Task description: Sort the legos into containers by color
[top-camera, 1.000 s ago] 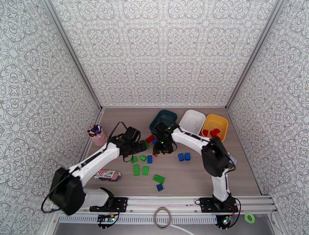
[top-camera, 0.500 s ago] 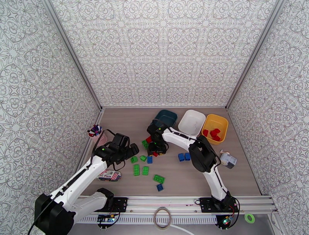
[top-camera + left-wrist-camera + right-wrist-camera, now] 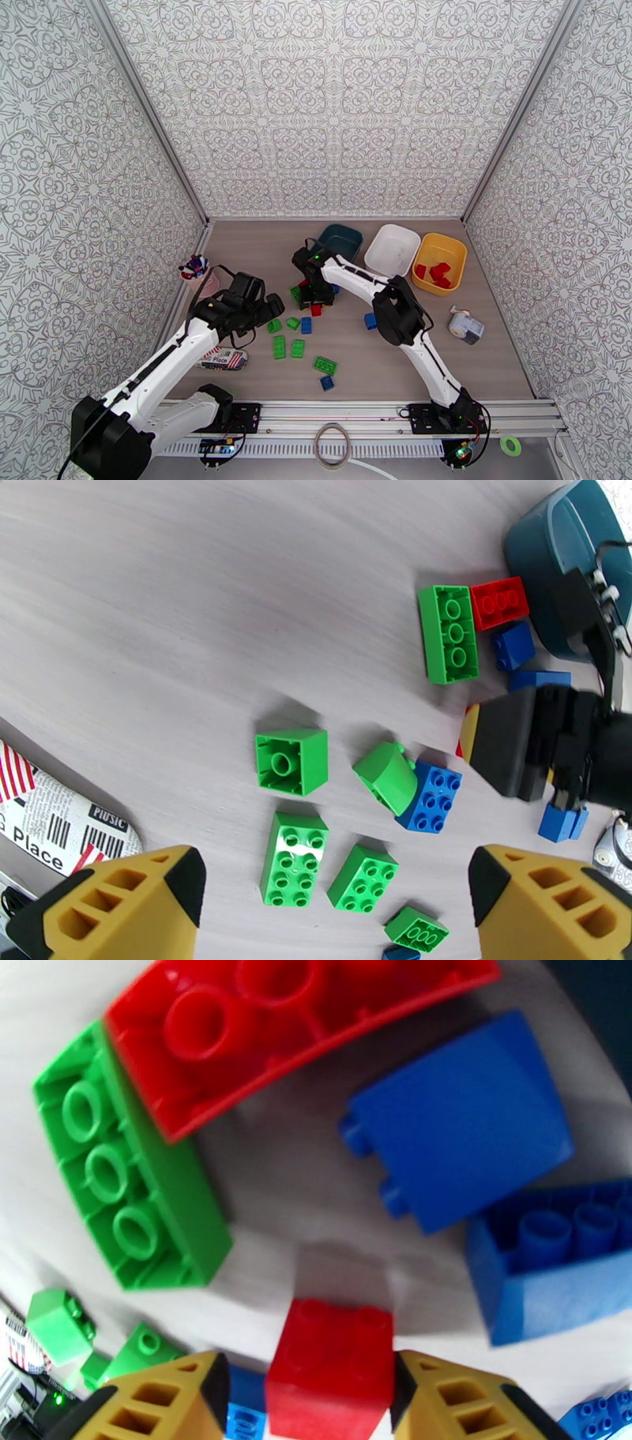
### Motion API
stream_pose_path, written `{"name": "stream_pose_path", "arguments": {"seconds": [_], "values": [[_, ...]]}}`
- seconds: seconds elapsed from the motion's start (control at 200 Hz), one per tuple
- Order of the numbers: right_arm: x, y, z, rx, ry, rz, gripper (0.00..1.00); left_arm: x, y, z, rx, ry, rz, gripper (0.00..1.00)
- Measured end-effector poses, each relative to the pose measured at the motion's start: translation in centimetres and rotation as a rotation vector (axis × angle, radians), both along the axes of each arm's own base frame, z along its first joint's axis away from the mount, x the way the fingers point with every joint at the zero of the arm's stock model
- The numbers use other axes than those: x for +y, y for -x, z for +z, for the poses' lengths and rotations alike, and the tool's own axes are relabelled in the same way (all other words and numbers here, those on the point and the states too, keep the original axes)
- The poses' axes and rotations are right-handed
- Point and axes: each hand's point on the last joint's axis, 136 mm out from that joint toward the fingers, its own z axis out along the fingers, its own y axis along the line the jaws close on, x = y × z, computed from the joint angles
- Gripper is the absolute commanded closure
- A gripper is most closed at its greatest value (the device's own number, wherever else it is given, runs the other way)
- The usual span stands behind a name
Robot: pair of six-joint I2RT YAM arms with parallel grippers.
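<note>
My right gripper [image 3: 316,302] points down at a cluster of legos in front of the dark teal container [image 3: 341,239]. In the right wrist view its yellow fingers [image 3: 158,1402] stand on either side of a small red lego [image 3: 330,1370]; the right pad is against it and a slim gap shows on the left. A green oblong lego [image 3: 130,1189], a red one [image 3: 276,1031] and blue ones [image 3: 466,1118] lie just beyond. My left gripper [image 3: 332,867] hangs open over green legos [image 3: 291,762] and a blue one [image 3: 430,797]. The white container [image 3: 393,249] holds nothing; the yellow one [image 3: 450,246] holds red legos [image 3: 436,272].
A pink cup of pens [image 3: 197,272] stands at the left edge and a printed white pouch [image 3: 221,358] lies under my left forearm. A small grey-white device [image 3: 464,325] sits at the right. More green and blue legos [image 3: 325,365] lie nearer the front rail.
My right gripper slid left and its jaws narrowed around the red lego. My left arm drew back toward the left and near side a second ago, then held still.
</note>
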Motion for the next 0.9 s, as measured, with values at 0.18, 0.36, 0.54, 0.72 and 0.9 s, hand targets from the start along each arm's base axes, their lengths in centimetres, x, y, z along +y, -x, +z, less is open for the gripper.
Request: {"name": "stream_pose_path", "arguments": {"seconds": [0.18,0.36,0.54,0.72,0.9], "values": [[-0.8,0.0,-0.2,-0.009,0.048,-0.001,0.57,0.0,0.0,-0.1,0.002,0.002,-0.002,0.06],[-1.0,0.0,-0.1,-0.019,0.064,0.001,0.67,0.0,0.0,-0.1,0.002,0.001,-0.004,0.05],[-1.0,0.0,0.2,-0.026,0.057,0.001,0.72,-0.3,-0.1,-0.5,0.011,-0.003,-0.012,0.01],[-1.1,-0.3,3.6,-0.073,0.006,-0.008,0.75,-2.2,-1.2,-0.9,0.032,-0.016,-0.059,0.01],[-3.9,-1.7,9.1,-0.152,-0.073,-0.075,0.76,-6.0,-4.3,1.2,-0.029,-0.007,-0.148,0.01]]}}
